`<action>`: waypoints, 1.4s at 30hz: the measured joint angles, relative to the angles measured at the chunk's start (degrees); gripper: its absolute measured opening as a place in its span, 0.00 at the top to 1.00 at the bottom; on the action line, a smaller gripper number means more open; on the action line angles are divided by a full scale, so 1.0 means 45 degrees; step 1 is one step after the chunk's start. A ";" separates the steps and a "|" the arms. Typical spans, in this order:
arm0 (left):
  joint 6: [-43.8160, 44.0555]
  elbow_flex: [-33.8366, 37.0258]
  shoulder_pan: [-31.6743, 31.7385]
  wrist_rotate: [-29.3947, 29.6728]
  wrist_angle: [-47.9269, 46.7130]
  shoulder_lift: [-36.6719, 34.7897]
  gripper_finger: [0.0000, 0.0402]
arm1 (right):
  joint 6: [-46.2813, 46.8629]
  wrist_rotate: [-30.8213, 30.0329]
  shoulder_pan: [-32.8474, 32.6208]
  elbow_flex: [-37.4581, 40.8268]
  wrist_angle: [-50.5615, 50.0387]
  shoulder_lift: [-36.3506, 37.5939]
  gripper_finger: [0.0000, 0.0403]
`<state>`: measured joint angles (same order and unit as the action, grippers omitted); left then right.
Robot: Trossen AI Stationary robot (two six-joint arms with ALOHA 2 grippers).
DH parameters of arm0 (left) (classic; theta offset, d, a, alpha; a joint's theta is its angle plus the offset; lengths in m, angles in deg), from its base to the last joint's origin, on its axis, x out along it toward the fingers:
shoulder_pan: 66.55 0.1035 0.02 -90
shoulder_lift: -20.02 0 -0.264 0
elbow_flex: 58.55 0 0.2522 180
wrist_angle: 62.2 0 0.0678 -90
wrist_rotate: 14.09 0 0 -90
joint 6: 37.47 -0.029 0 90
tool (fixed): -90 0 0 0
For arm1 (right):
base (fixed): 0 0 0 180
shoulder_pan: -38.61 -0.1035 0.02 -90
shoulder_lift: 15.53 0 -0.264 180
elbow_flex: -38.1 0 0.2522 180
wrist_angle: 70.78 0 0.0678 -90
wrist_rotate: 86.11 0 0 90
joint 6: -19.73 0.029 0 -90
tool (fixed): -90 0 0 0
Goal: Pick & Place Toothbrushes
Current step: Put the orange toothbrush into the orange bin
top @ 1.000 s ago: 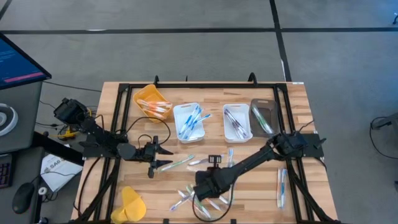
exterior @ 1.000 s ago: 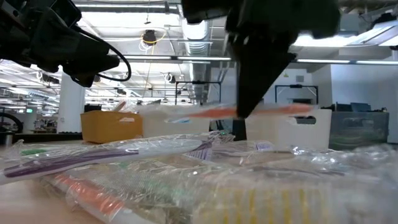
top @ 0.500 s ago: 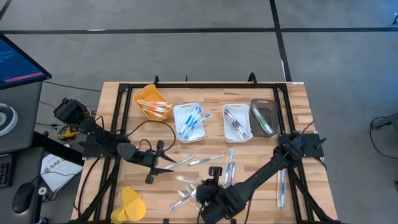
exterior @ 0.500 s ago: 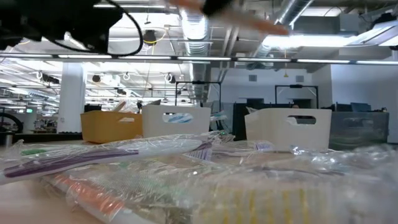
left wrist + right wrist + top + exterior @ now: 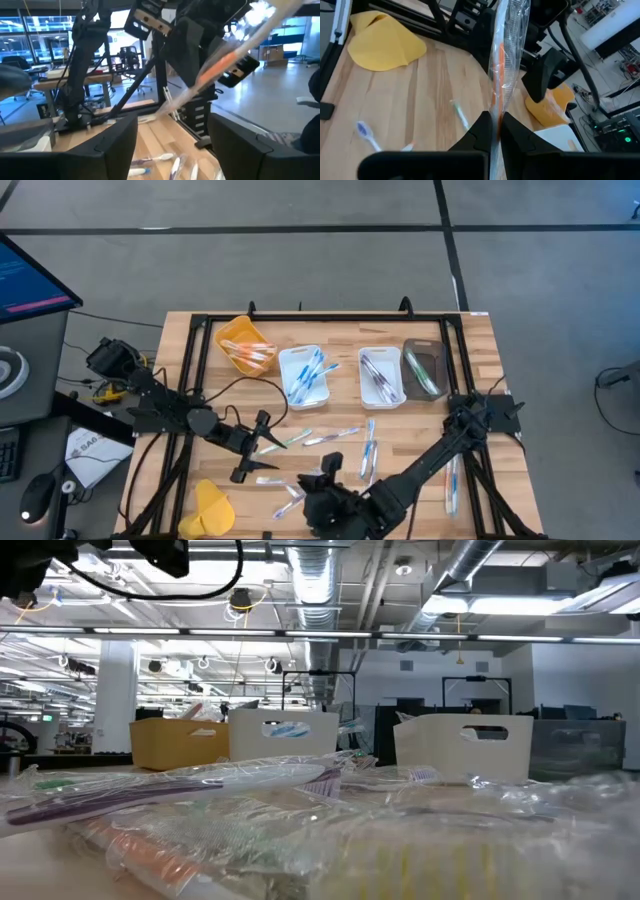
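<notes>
You will find the right gripper (image 5: 494,131) clenched on an orange toothbrush (image 5: 501,75) above the bench's (image 5: 470,380) near edge. The left gripper (image 5: 172,132), fingers spread and empty, hovers left of centre.

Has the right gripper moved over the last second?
Yes. In the high view the right gripper, shut on an orange toothbrush, has pulled back from mid-table toward the near table edge, away from the trays.
</notes>
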<state>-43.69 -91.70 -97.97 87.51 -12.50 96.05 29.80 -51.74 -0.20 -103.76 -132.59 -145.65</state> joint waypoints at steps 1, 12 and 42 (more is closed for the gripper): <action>-0.0005 -0.0041 0.0000 0.0000 0.0002 0.0000 0.40 | -0.0088 0.0017 0.0081 0.0004 0.0067 0.0002 0.97; -0.0282 -0.0346 0.0000 0.0000 0.0011 0.0005 0.36 | -0.0024 0.0045 0.0804 0.0005 0.0121 -0.0002 0.97; -0.0763 -0.0357 0.0010 -0.0913 0.0257 0.0010 0.52 | 0.0749 0.1423 0.1471 0.0009 0.0029 -0.0124 0.97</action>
<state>-47.12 -93.30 -97.93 83.40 -11.34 96.09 33.17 -45.33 6.42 -103.71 -132.45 -146.20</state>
